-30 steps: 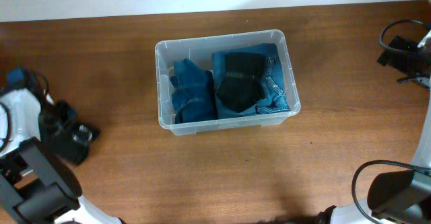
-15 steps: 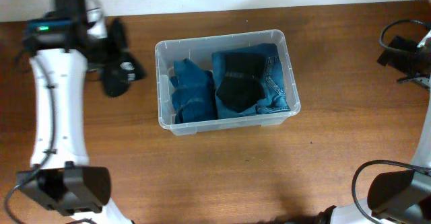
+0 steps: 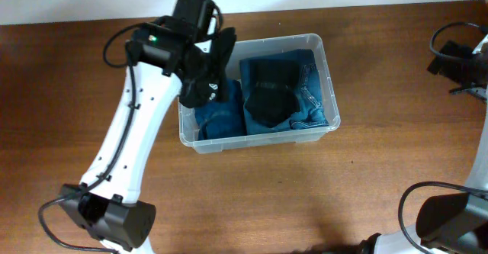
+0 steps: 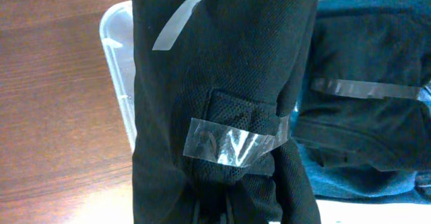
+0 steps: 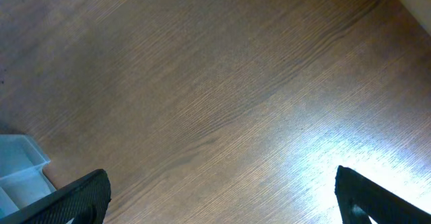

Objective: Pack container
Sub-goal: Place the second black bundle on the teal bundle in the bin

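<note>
**Overhead:** The left pincer (image 3: 204, 69) hangs over the left half of the large clear plastic rectangular container (image 3: 263, 140), which sits mid-way across the brown wooden table (image 3: 252, 200). The pincer is clamped on a black folded cloth bundle (image 3: 200, 88) (its jaws are buried in fabric, so the hold is judged from the bundle hanging clear of the table). Beneath the pincer lies a blue folded denim garment (image 3: 221, 118). Beyond it, in the container's other half, a second black folded piece (image 3: 271, 94) rests on more denim.

**Left wrist:** The bundle (image 4: 222, 83) fills the view, bound by a clear tape strip (image 4: 229, 143). The container's rim (image 4: 118, 62) shows to one side of the pincer and the denim (image 4: 377, 183) to the other.

**Right wrist:** The right pincer (image 5: 222, 200) is spread wide and empty over bare table, with a container corner (image 5: 20, 167) off to its side.

The step in hand appears to be placing. The next move probably calls for lowering the bundle inside the walls onto the denim, then letting go.
</note>
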